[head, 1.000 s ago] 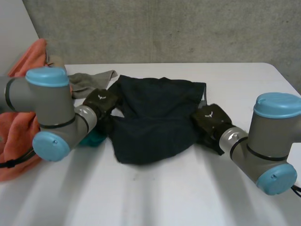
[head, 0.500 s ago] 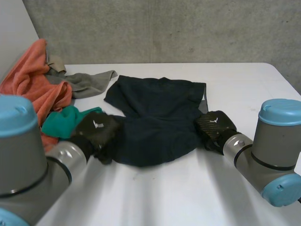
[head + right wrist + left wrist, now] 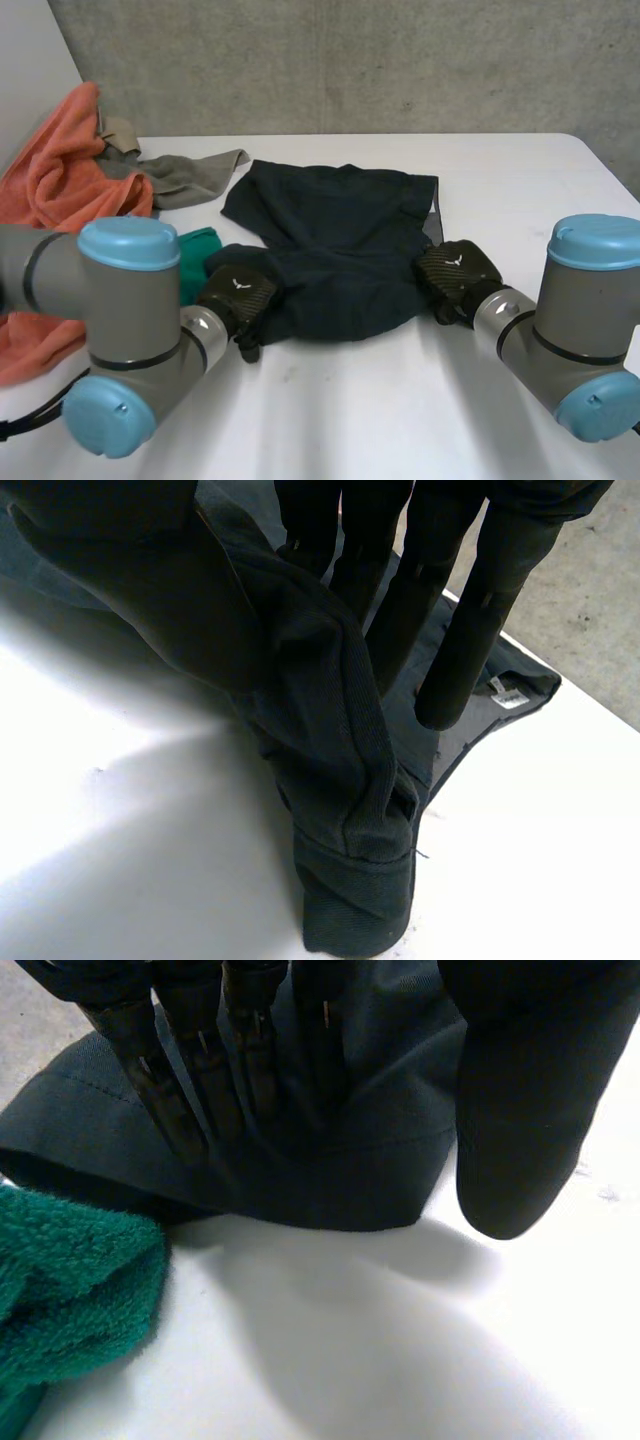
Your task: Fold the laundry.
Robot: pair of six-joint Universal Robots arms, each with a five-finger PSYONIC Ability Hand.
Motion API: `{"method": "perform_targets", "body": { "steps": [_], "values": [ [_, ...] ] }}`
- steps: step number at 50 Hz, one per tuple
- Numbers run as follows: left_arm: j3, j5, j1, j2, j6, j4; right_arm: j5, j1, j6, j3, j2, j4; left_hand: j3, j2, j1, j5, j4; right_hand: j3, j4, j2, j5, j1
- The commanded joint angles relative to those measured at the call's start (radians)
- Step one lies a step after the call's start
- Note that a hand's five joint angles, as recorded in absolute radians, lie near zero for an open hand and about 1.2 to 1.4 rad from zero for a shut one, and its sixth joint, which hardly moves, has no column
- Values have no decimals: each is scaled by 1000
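Table (image 3: 350, 420) white and bare nearest, left hand (image 3: 238, 293) straight-fingered on garment (image 3: 335, 250) near corner, thumb off it, right hand (image 3: 455, 270) pinching opposite edge, green towel (image 3: 200, 248) beside left hand, orange cloth (image 3: 60, 180) beyond, concrete wall (image 3: 350, 60) behind, left hand shifted inward since earlier, right unmoved

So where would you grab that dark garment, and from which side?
Probably by its near hem, at both end corners, coming from the robot's side. The dark garment lies rumpled and partly folded over with that stitched hem nearest. The left hand rests straight fingers on one end; the right hand pinches a raised fold at the other.
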Motion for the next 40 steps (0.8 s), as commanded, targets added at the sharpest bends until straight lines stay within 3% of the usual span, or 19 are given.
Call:
{"method": "perform_targets", "body": {
  "steps": [1, 6, 10, 13, 19, 23, 26, 33, 40],
  "values": [
    [72, -21, -5, -86, 0, -9, 3, -1, -7, -2, 8, -1, 164, 165, 167, 161, 163, 212, 202, 235, 216, 293],
    [115, -27, 0, -126, -3, -11, 3, -5, -7, -5, 10, -2, 284, 285, 287, 281, 283, 212, 202, 235, 216, 293],
    [129, -39, 3, -116, -15, -11, 4, -10, -7, -5, 3, -2, 896, 897, 899, 893, 895, 212, 202, 235, 216, 293],
    [118, -68, -1, -62, -39, -12, 4, -13, -7, -12, -3, 4, 897, 899, 901, 894, 897, 212, 202, 235, 216, 293],
    [61, -144, -20, 189, -84, -19, 3, -39, -27, -60, -98, 68, 897, 899, 901, 894, 897, 212, 202, 235, 216, 293],
    [66, -135, -24, 363, -76, -54, -5, -54, -73, -129, -200, 163, 897, 899, 901, 894, 897, 212, 202, 235, 216, 293],
    [109, -102, -31, 463, -46, -161, -20, -65, -114, -206, -277, 244, 897, 899, 901, 894, 897, 212, 202, 235, 216, 293],
    [257, -93, -12, 500, 20, -440, -63, -74, -246, -374, -328, 521, 897, 899, 901, 894, 897, 212, 202, 235, 216, 293],
    [317, -88, 14, 371, 13, -532, -74, -71, -389, -421, -244, 666, 897, 899, 901, 894, 897, 212, 202, 235, 216, 293]
  ]
}}
